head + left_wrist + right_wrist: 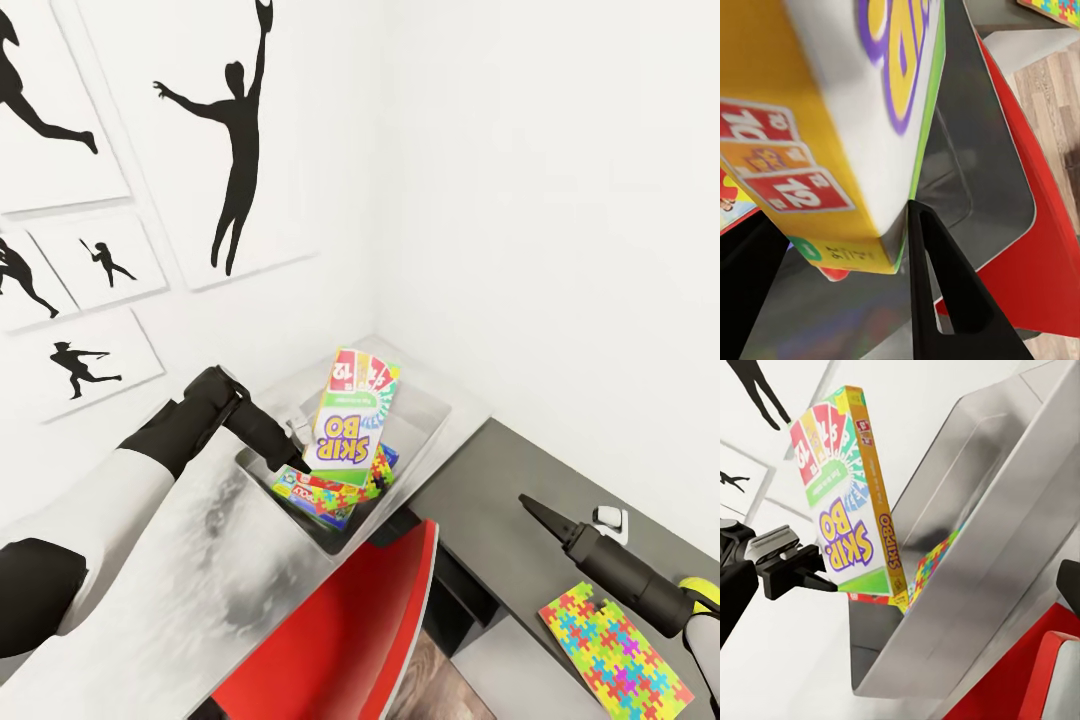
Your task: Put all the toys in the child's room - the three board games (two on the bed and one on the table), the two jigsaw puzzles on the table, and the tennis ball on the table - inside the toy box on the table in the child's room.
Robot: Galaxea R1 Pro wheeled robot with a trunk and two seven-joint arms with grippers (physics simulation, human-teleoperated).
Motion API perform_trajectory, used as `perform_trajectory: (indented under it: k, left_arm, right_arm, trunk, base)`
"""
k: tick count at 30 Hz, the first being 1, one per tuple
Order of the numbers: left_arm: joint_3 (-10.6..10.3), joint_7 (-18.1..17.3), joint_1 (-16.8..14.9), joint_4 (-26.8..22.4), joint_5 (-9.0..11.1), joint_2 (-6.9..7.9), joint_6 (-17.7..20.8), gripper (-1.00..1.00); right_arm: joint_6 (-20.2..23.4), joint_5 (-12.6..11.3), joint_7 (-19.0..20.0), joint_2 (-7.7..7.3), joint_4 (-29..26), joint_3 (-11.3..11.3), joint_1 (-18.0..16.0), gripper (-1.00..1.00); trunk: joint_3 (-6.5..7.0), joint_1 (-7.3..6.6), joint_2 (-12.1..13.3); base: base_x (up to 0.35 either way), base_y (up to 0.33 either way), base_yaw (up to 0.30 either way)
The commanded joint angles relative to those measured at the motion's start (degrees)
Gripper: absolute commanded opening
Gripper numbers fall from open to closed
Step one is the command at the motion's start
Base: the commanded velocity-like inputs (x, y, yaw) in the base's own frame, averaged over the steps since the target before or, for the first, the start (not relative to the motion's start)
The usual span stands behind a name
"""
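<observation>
1. The long, colourful card-game box (352, 415) reads "SKIP-BO" in purple-and-yellow letters on its white face, upside down in the head view; its yellow side panel repeats "SKIP-BO", and red printed cards show "12" and "10".
2. The box stands almost upright on one short end inside the opaque grey metal toy box (428, 432), long axis near vertical and leaning slightly.
3. The left gripper (297, 462) pinches the box's lower end; its black fingers (804, 574) meet the box edge in the right wrist view.
4. Beneath lie a bright mosaic jigsaw puzzle (345, 492) and a green-edged flat box, lettering too small to read.
5. The toy box sits on the pale grey table (215, 545), far corner by the white walls.
6. A second mosaic jigsaw puzzle (615, 645) lies flat on the dark lower section at right.
7. The right gripper (530, 505) hovers above that section; I cannot tell its opening.
8. A red swivel chair (350, 630) stands near.
</observation>
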Motion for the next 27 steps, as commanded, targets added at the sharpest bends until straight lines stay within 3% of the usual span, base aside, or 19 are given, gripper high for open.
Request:
perform_trajectory:
  k: [1, 22, 23, 27]
  left_arm:
    - [-0.1, -0.5, -0.1, -0.1, -0.4, 0.02, 0.6, -1.00]
    - [-0.2, -0.5, -0.1, 0.0, -0.7, -0.07, 0.9, -1.00]
    - [-0.2, -0.5, -0.1, 0.0, -0.7, -0.07, 0.9, 1.00]
    - [-0.2, -0.5, -0.1, 0.0, -0.7, -0.30, 0.9, 1.00]
  right_arm:
    - [0.4, -0.2, 0.0, -0.01, 0.0, 0.0, 0.0, 1.00]
    - [0.4, -0.2, 0.0, 0.16, 0.0, 0.0, 0.0, 1.00]
    - [0.4, -0.2, 0.0, 0.16, 0.0, 0.0, 0.0, 1.00]
    - [0.4, -0.2, 0.0, 0.14, 0.0, 0.0, 0.0, 1.00]
  trunk:
    - [-0.11, 0.03, -0.1]
    - [-0.11, 0.03, -0.1]
    - [-0.11, 0.03, -0.1]
    - [-0.11, 0.03, -0.1]
  base:
    - [0.000, 0.000, 0.000]
    - [0.000, 0.000, 0.000]
    - [0.000, 0.000, 0.000]
    - [0.000, 0.000, 0.000]
